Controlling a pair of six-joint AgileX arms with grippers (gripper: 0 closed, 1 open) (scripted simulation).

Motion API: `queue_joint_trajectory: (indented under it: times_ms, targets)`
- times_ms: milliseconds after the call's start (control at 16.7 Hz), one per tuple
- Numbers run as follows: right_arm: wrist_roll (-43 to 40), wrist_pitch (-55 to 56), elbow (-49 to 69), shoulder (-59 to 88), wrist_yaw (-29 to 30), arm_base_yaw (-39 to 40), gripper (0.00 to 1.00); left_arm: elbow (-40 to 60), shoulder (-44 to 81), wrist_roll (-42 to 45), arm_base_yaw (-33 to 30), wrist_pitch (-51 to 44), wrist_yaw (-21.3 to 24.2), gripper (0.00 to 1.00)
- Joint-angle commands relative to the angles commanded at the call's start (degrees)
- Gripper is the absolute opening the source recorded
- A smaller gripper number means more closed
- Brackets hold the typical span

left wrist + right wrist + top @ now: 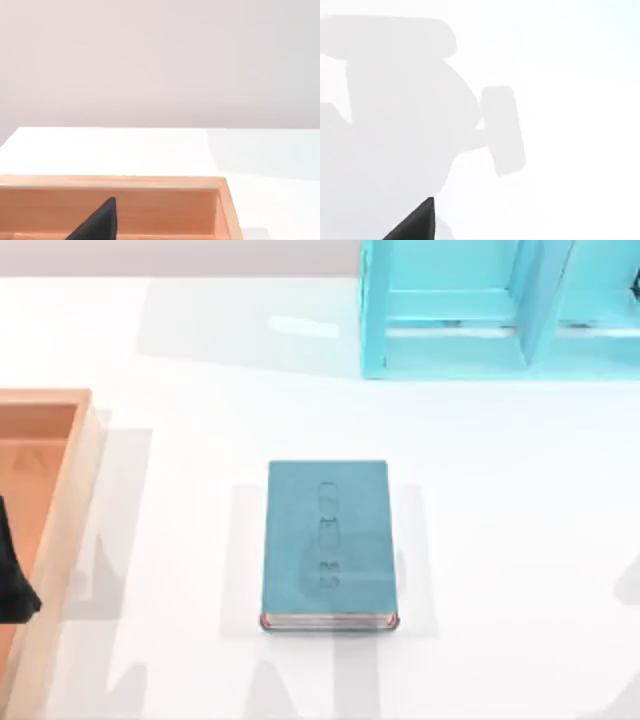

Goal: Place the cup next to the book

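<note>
Book (328, 542) lying flat at table centre, long axis running twelve to six, cover up, page edges toward six. Light cyan shelf unit (500, 308) standing at one o'clock from the book, well apart. Wooden tray (72, 502) at nine o'clock, against the table's left edge.

Left gripper (14, 570) seen as a dark shape over the tray's interior, at nine o'clock from the book; a dark fingertip (102, 220) in front of the tray's inner wall (150, 207) in the left wrist view. Opening and contents: cannot tell. Right gripper: one dark fingertip (417, 222) over bare table in the right wrist view; opening cannot tell.

Cup not located; possibly in the tray beneath the left arm, unconfirmed.

Judgement: left arm nearer the tray; carry toward three o'clock, setting down beside the book's long left edge.
</note>
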State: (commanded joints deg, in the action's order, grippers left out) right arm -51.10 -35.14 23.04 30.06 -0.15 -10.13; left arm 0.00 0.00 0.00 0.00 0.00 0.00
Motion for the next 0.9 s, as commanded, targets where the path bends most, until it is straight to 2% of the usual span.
queue_joint_trajectory:
  times_ms: [240,480,720,900]
  targets:
    - [-24.1,-15.5,9.2,13.3,0.0,-4.6,1.0,0.0,0.0,0.0,0.0,0.0,0.0,1.0]
    - [-42.8,-28.4,17.6,24.4,0.1,-8.6,1.0,0.0,0.0,0.0,0.0,0.0,0.0,1.0]
    - [-56.1,-37.1,24.1,31.7,0.2,-11.4,1.0,0.0,0.0,0.0,0.0,0.0,0.0,1.0]
    - [-61.0,-40.1,26.7,34.2,0.2,-12.5,1.0,0.0,0.0,0.0,0.0,0.0,0.0,1.0]
